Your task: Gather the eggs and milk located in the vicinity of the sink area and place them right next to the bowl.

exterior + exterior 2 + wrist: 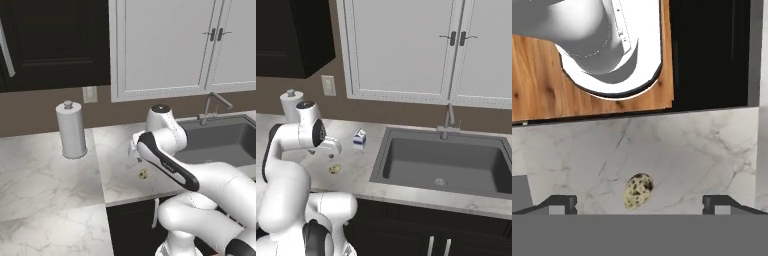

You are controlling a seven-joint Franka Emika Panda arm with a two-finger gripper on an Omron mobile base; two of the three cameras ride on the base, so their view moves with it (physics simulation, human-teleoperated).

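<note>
One egg (638, 190) lies on the marble counter (45, 175). It is pale yellowish with dark speckles. In the hand view it sits between the two dark fingertips (562, 202), which stand far apart at the bottom corners. The gripper (640, 205) is wide open and holds nothing; the egg rests on the stone, a little toward 11 o'clock from the midpoint between the tips, and neither tip touches it. In the left base view the same egg appears just below the white wrist, near the counter's front edge. In the right base view it lies at about 5 o'clock from the hand.

One milk carton (359, 138) stands upright on the counter, white with a blue band. It stands between the robot's hand and the sink (441, 162), closer to the sink's left rim. From the egg it is at about 1 o'clock in the right base view, well apart.

The sink is one dark grey basin with one round drain and one thin faucet (447, 121) at its back edge.

One grey paper-towel roll (71, 130) stands upright by the brown wall, at about 10 o'clock from the egg in the left base view. Above the counter hang two white cabinet doors (401, 45) with dark handles.
</note>
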